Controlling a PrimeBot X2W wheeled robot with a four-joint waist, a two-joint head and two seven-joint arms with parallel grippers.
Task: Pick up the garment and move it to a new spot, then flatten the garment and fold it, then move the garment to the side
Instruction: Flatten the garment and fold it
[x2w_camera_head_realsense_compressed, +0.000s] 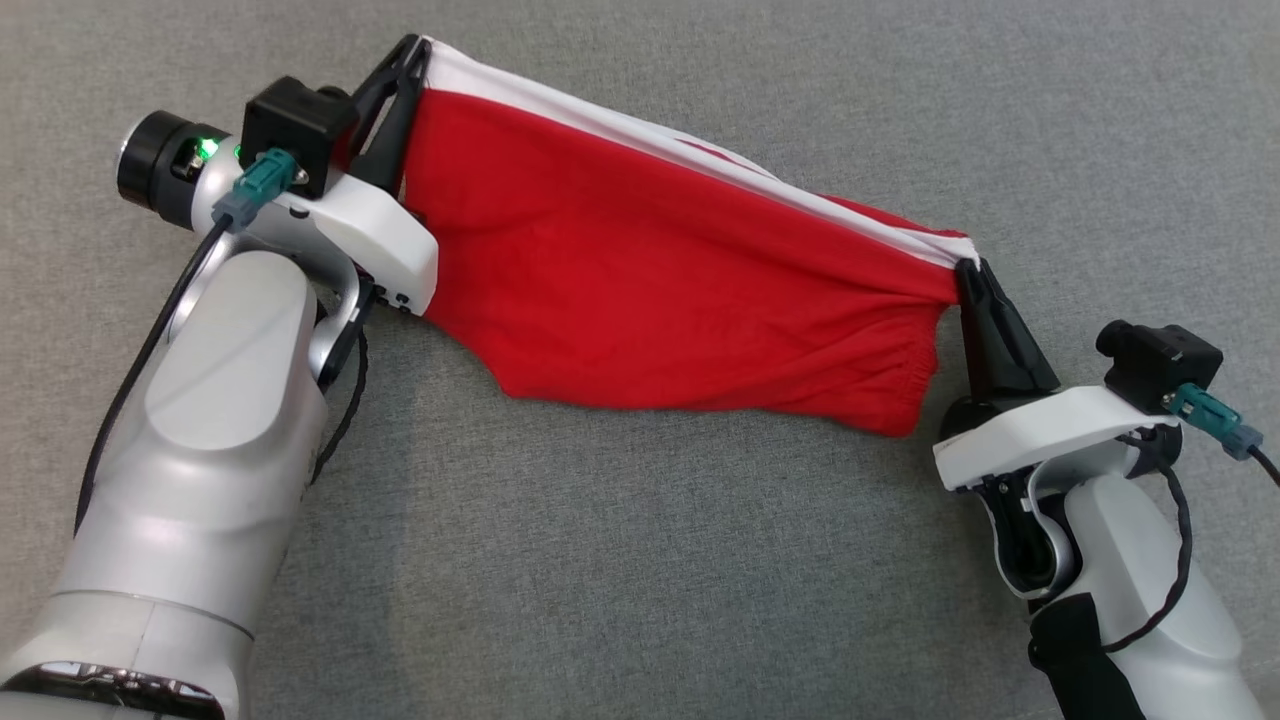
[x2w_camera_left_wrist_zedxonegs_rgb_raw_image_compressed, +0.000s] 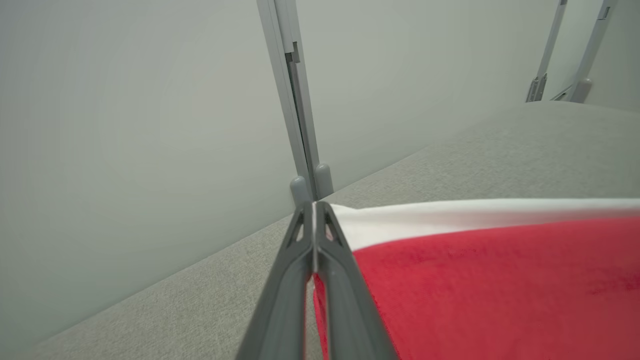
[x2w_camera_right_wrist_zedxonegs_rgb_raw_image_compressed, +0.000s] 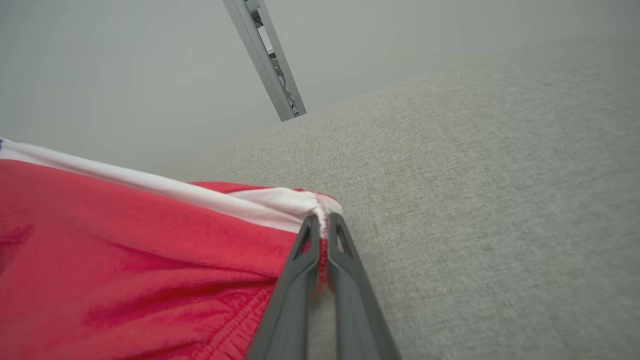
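Garment (x2w_camera_head_realsense_compressed: 660, 290) taut between left tool (x2w_camera_head_realsense_compressed: 418, 48), right tool (x2w_camera_head_realsense_compressed: 968, 268)

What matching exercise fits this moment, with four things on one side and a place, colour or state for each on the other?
Things:
1. left gripper
2. right gripper
3. shorts
4. surface

Descriptions:
A. plain grey, lying beneath everything
B. red with a white edge, stretched between two grips
C. shut on a corner of the shorts, upper left of the head view
D. shut on a corner of the shorts, right of the head view

Pairs: 1-C, 2-D, 3-B, 4-A
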